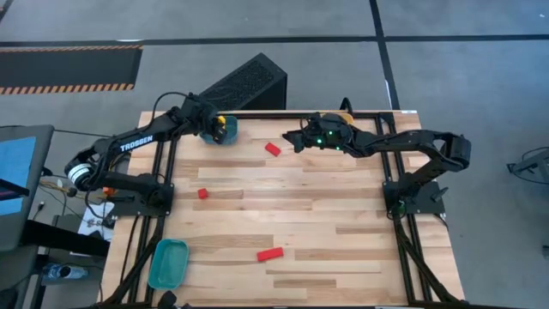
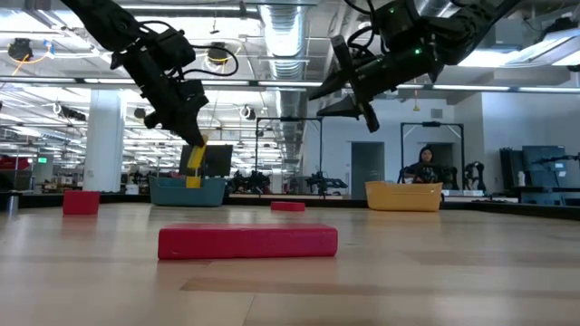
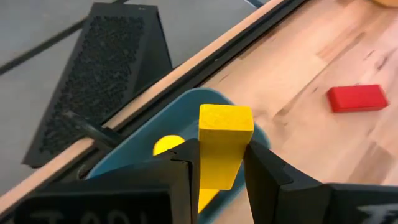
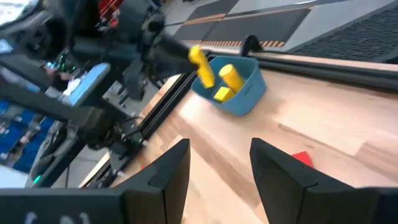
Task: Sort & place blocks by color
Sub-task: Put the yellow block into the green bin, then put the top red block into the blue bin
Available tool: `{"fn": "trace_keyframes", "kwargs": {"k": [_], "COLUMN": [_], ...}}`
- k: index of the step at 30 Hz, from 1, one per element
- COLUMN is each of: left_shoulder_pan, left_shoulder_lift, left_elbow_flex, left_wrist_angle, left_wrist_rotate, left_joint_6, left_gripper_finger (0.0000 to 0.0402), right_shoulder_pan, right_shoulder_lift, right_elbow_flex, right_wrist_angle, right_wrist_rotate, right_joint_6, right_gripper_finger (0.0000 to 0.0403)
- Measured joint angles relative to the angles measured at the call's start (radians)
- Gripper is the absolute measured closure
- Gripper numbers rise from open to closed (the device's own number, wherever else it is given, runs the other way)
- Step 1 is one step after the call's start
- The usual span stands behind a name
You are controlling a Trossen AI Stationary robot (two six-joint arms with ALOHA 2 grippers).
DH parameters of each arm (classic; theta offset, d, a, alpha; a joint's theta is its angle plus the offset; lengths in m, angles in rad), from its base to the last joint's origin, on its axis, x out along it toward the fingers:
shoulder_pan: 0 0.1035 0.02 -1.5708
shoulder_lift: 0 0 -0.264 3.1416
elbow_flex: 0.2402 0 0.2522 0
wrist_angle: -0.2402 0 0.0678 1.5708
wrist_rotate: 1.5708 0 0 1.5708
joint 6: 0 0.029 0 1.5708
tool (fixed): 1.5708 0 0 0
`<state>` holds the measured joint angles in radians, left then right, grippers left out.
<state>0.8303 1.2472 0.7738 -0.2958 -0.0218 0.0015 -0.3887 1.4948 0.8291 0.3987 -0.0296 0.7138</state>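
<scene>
Holding a yellow bar (image 3: 224, 144) clamped in my left gripper (image 3: 219, 167) over the far teal bin (image 3: 130, 163) with yellows already inside, I still have three reds (image 1: 269, 254) loose, right gripper (image 4: 219, 163) spread empty.

Bright, even indoor light from ceiling fixtures.
The table (image 1: 283, 206) shows only faint shadows. The right wrist view is motion-blurred; the nearest red block (image 2: 247, 242) at table height looks soft.

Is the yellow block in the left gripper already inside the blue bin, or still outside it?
Outside: the left gripper holds the yellow block upright above the blue bin.
</scene>
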Motion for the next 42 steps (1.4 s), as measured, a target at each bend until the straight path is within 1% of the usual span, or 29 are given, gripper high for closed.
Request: {"fn": "trace_keyframes", "kwargs": {"k": [5, 8, 10, 13, 16, 19, 25, 28, 30, 32, 34, 36, 38, 39, 40, 42], "left_shoulder_pan": [0.007, 0.008, 0.008, 0.008, 0.008, 0.008, -0.002, -0.013, -0.020, -0.023, -0.026, -0.026, -0.027, -0.027, -0.027, -0.028], "left_shoulder_lift": [0.034, 0.071, 0.098, 0.129, 0.132, 0.121, 0.041, -0.015, -0.050, -0.083, -0.110, -0.127, -0.132, -0.134, -0.135, -0.135], "left_elbow_flex": [0.000, 0.000, 0.000, 0.000, 0.000, 0.013, 0.120, 0.178, 0.209, 0.231, 0.238, 0.238, 0.238, 0.238, 0.238, 0.238], "left_wrist_angle": [0.013, 0.023, 0.023, 0.023, 0.025, 0.006, -0.034, -0.015, 0.012, 0.039, 0.103, 0.152, 0.168, 0.168, 0.169, 0.158], "left_wrist_rotate": [-0.044, -0.044, -0.036, 0.002, 0.017, 0.025, 0.129, 0.137, 0.138, 0.137, 0.137, 0.128, 0.115, 0.114, 0.114, 0.115], "left_joint_6": [-0.010, -0.044, -0.066, -0.071, -0.071, -0.065, -0.054, -0.024, -0.008, 0.004, 0.021, 0.049, 0.059, 0.058, 0.048, 0.001], "left_gripper_finger": [0.0328, 0.0305, 0.0283, 0.0253, 0.0229, 0.0216, 0.0214, 0.0217, 0.0217, 0.0217, 0.0217, 0.0217, 0.0217, 0.0217, 0.0217, 0.0217], "right_shoulder_pan": [-0.019, -0.011, -0.003, 0.019, 0.045, 0.070, 0.107, 0.116, 0.131, 0.153, 0.177, 0.193, 0.189, 0.179, 0.169, 0.151], "right_shoulder_lift": [0.000, -0.001, -0.001, -0.001, -0.001, -0.001, -0.001, -0.001, 0.000, 0.000, -0.001, 0.005, 0.043, 0.056, 0.073, 0.127], "right_elbow_flex": [0.000, 0.000, 0.000, 0.000, 0.000, 0.000, 0.000, 0.006, 0.037, 0.084, 0.130, 0.154, 0.167, 0.166, 0.165, 0.192], "right_wrist_angle": [-0.002, -0.025, -0.075, -0.166, -0.190, -0.189, -0.189, -0.200, -0.238, -0.276, -0.328, -0.367, -0.373, -0.396, -0.414, -0.384], "right_wrist_rotate": [0.002, 0.004, 0.023, 0.056, 0.067, 0.110, 0.159, 0.157, 0.148, 0.152, 0.195, 0.289, 0.402, 0.428, 0.435, 0.401], "right_joint_6": [0.041, 0.019, -0.017, -0.030, -0.032, -0.061, -0.208, -0.212, -0.211, -0.244, -0.310, -0.369, -0.396, -0.398, -0.398, -0.387], "right_gripper_finger": [0.0227, 0.0229, 0.0228, 0.0222, 0.0216, 0.0213, 0.0211, 0.0202, 0.0192, 0.0181, 0.0171, 0.0164, 0.0162, 0.0162, 0.0162, 0.0163]}}
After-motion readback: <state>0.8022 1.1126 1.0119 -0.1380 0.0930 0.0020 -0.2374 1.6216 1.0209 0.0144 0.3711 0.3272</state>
